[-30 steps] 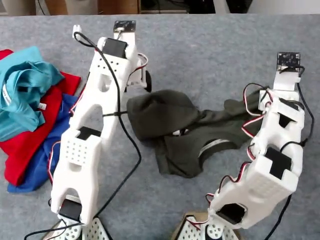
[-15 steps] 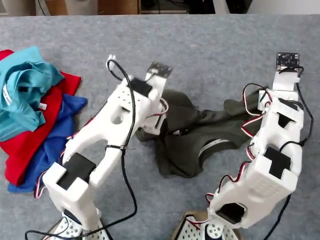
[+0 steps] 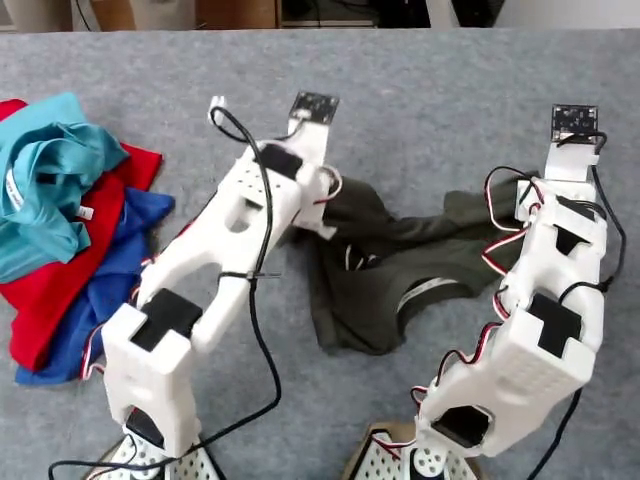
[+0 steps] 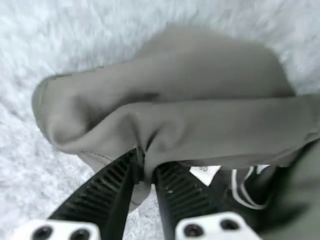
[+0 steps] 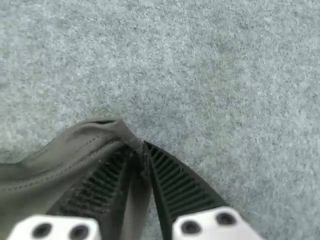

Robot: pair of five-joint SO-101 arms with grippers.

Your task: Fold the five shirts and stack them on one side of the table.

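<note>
The left tool (image 4: 143,162) was clamped on a bunched fold of the olive shirt (image 4: 200,125), cloth pinched at its tips. The right tool (image 5: 143,150) was likewise closed on a hemmed corner of that shirt. Between the tools the shirt lay crumpled on the grey bench (image 3: 420,90), its long axis running from one tool to the other; flattening it likely meant drawing them apart. Well off beyond the left tool lay the piled shirts (image 3: 60,200).

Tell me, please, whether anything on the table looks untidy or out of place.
Yes. The dark green shirt lies bunched in the middle, pinched by the left gripper and the right gripper. Beside the left arm, the teal shirt, red shirt and blue shirt sit in a rumpled heap, not a folded stack.
</note>
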